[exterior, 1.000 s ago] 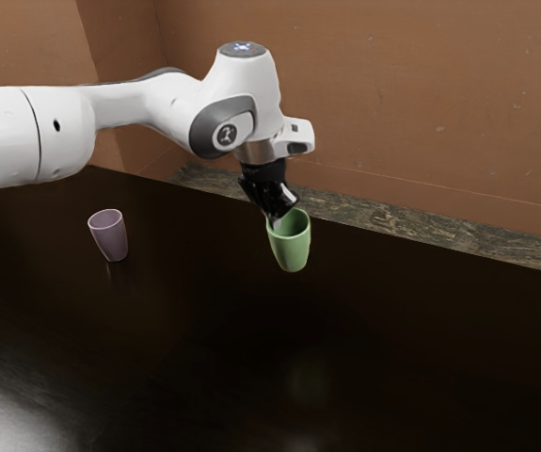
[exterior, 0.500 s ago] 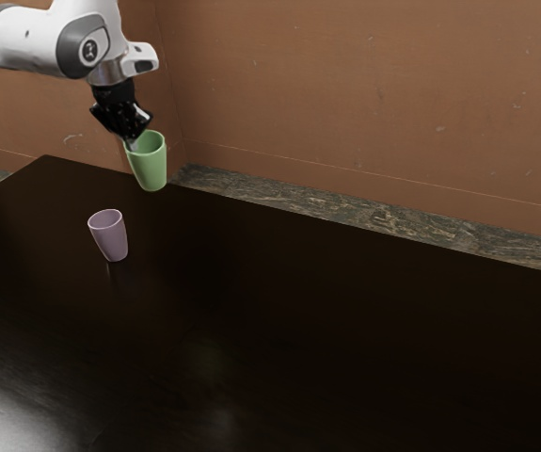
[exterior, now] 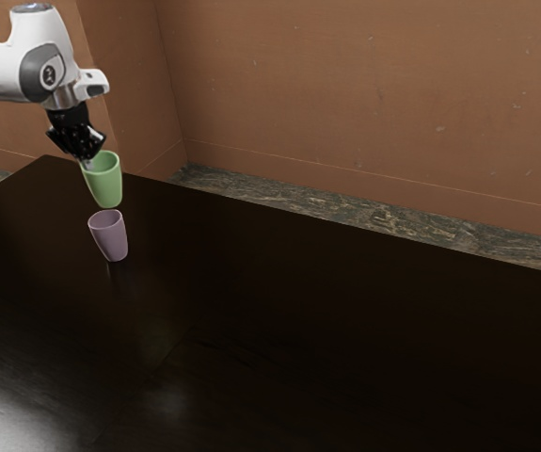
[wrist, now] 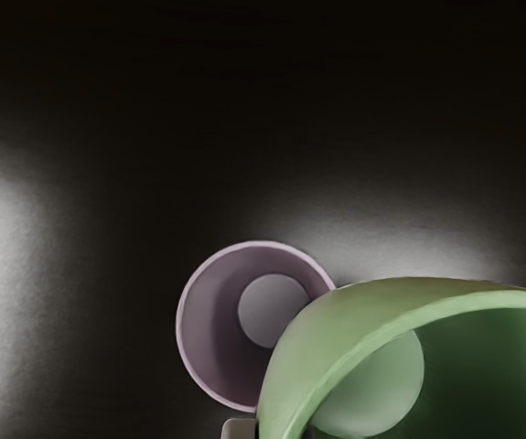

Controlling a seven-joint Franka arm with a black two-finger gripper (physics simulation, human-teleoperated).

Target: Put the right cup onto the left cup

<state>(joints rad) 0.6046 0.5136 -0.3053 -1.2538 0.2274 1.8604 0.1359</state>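
The gripper point(exterior: 86, 163) is shut on the rim of the green cup point(exterior: 106, 182), pinching its wall. That cup hangs upright in the air, its base just above the purple cup point(exterior: 110, 236) in the exterior view. The purple cup stands upright on the table with its mouth up. In the wrist view the large green cup point(wrist: 336, 343) covers one edge of the purple cup point(wrist: 212, 338), whose inside is mostly visible, so the two look offset. A fingertip point(wrist: 239, 428) of my gripper lies against the green cup's outer wall.
The dark, shiny table point(exterior: 326, 330) carries the purple cup near its far left corner in the exterior view. Behind the table's back edge are a stone-patterned floor point(exterior: 289, 200) and a brown wall point(exterior: 345, 94).
My gripper has carried the green cup a long way toward the exterior view's left, over near the purple cup. Since the middle picture it has also come lower. The purple cup has stayed put.
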